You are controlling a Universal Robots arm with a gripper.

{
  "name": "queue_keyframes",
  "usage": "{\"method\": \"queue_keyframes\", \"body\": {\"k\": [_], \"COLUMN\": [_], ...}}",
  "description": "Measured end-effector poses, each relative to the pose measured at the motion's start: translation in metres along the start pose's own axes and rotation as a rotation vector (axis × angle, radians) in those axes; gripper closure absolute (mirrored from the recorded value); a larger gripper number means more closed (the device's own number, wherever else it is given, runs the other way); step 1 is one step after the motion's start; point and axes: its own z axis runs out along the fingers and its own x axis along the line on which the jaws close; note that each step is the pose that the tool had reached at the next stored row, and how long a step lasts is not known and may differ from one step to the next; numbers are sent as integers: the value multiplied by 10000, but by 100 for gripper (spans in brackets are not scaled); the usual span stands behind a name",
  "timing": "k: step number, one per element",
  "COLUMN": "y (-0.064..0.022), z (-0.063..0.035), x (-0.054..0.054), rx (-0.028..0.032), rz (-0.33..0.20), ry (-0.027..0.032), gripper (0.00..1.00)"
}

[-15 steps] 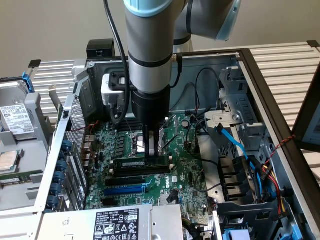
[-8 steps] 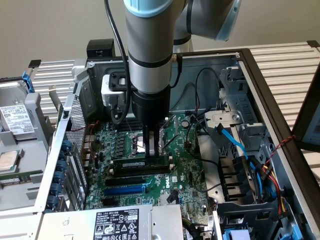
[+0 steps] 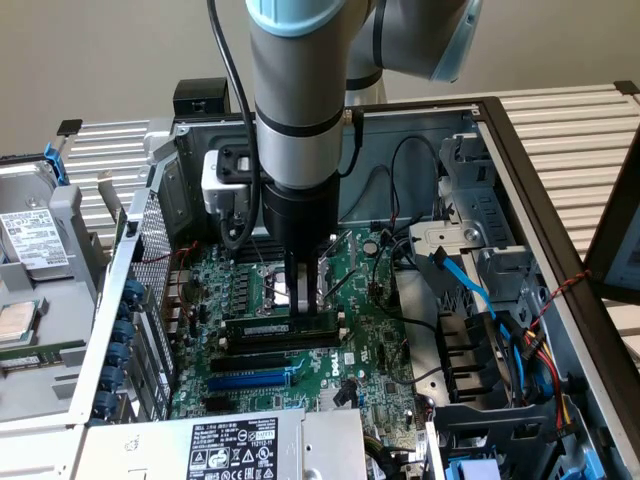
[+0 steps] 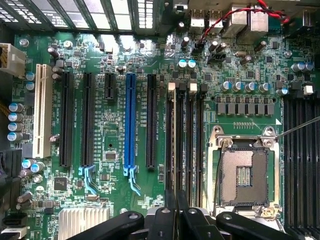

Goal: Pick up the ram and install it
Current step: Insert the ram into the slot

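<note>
The fingers (image 4: 170,210) were drawn close together in the wrist view, with a thin gap between them, and in the exterior view the gripper (image 3: 305,312) reached straight down onto the top edge of the ram (image 3: 280,329), closed on it. The ram stood on its long edge on the motherboard (image 3: 385,345), in line with a memory slot just beside the CPU socket (image 4: 245,172) (whether it was pushed fully home could not be told). Its dark-green face with a small whitish label faced the exterior camera. Next to it, on the side away from the socket, ran an empty black slot (image 3: 262,358), and beyond that the blue slot (image 3: 250,379), all three lying parallel. The arm (image 3: 295,90) hung upright over the middle of the open computer case (image 3: 520,170). A light-blue cable (image 3: 465,282) crossed the drive bay towards the exterior view's right, well apart from the gripper. A power supply (image 3: 235,445) with a black sticker sat at the near edge of the case. On the exterior view's left, outside the case, lay a hard drive (image 3: 25,240). In the wrist view a white slot (image 4: 42,110) ran parallel to the blue one, several slots away.
</note>
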Motion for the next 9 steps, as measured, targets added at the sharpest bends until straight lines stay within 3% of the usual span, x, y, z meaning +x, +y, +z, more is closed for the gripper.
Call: {"method": "queue_keyframes", "body": {"k": [9], "y": [11], "z": [7], "x": [1], "rx": [17], "rz": [246], "ry": [-11], "gripper": [88]}}
